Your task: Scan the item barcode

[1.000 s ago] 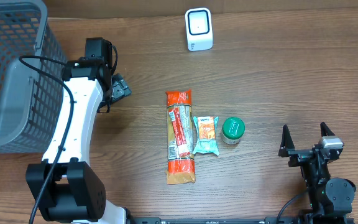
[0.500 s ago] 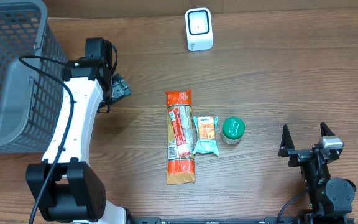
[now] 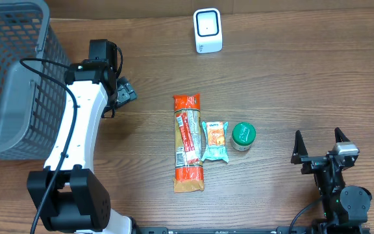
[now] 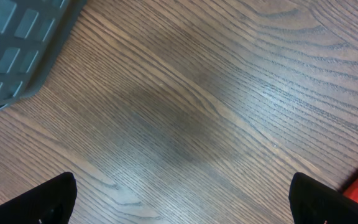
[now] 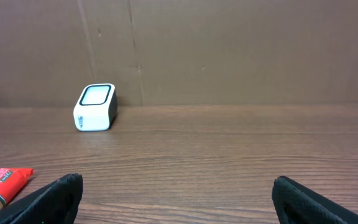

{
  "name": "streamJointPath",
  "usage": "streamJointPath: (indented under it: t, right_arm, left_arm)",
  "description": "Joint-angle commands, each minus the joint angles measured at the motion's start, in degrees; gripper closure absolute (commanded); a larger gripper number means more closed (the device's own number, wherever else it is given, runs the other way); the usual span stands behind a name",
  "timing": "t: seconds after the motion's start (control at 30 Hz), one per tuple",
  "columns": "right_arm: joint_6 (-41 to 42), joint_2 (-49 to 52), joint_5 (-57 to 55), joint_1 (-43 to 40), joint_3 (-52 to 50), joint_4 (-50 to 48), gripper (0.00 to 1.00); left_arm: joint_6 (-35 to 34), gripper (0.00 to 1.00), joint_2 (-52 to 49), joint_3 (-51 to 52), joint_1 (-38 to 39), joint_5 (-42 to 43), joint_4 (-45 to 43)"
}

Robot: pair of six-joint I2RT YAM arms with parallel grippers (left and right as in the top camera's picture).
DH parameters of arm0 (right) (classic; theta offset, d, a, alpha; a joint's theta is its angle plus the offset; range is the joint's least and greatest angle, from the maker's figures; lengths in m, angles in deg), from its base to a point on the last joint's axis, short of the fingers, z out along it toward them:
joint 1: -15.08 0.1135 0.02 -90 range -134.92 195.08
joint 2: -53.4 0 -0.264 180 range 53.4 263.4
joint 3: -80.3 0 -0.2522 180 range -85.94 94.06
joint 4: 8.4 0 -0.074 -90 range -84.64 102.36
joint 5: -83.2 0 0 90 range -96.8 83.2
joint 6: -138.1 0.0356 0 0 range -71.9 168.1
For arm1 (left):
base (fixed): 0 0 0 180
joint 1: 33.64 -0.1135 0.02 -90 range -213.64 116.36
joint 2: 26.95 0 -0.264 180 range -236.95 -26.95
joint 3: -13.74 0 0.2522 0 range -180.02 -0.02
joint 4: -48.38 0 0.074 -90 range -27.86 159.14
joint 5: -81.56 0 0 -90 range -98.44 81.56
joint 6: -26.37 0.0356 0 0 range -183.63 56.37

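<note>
**Overhead.** Three items lie in a row mid-table.
- A long orange-and-tan film-wrapped packet (image 3: 188, 143) has its long axis running from the near edge towards the far edge.
- A small teal-and-orange crinkled sachet (image 3: 215, 141) lies against the packet's right flank.
- A squat round green-lidded jar (image 3: 243, 135) stands just beside the sachet.

The white rounded-box barcode scanner (image 3: 208, 30) stands at the far edge, well apart from all three. The left claw (image 3: 123, 91) hangs left of the packet's far end, near the grey plastic lattice basket (image 3: 12, 78). The right claw (image 3: 317, 143) sits right of the jar, spread wide and empty.

Judgement: the left arm is nearer the packet and the right arm nearer the jar. Which item is meant cannot be told.

**Left wrist.** The claw (image 4: 185, 202) is spread, with nothing between its tips. Bare grained wooden table (image 4: 185, 106) lies beneath, and a red corner of the packet shows at the right edge.

**Right wrist.** The claw (image 5: 182, 199) is spread and empty. The scanner, its slanted glossy window visible, stands ahead and to the left.
</note>
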Motion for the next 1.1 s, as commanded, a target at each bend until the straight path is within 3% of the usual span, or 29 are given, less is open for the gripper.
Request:
streamJointPath:
  t: [0.0, 0.9, 1.07]
  right_arm:
    - [-0.07, -0.46, 0.28, -0.2, -0.61, -0.17, 0.0]
    - [0.02, -0.46, 0.76, -0.15, -0.61, -0.2, 0.0]
    - [9.05, -0.46, 1.46, -0.15, -0.61, -0.35, 0.0]
  left_arm:
    - [0.66, 0.01, 1.09, -0.85, 0.07, -0.76, 0.11]
    - [0.66, 0.0, 1.09, -0.85, 0.13, -0.76, 0.09]
    - [0.66, 0.0, 1.09, -0.85, 0.15, -0.76, 0.09]
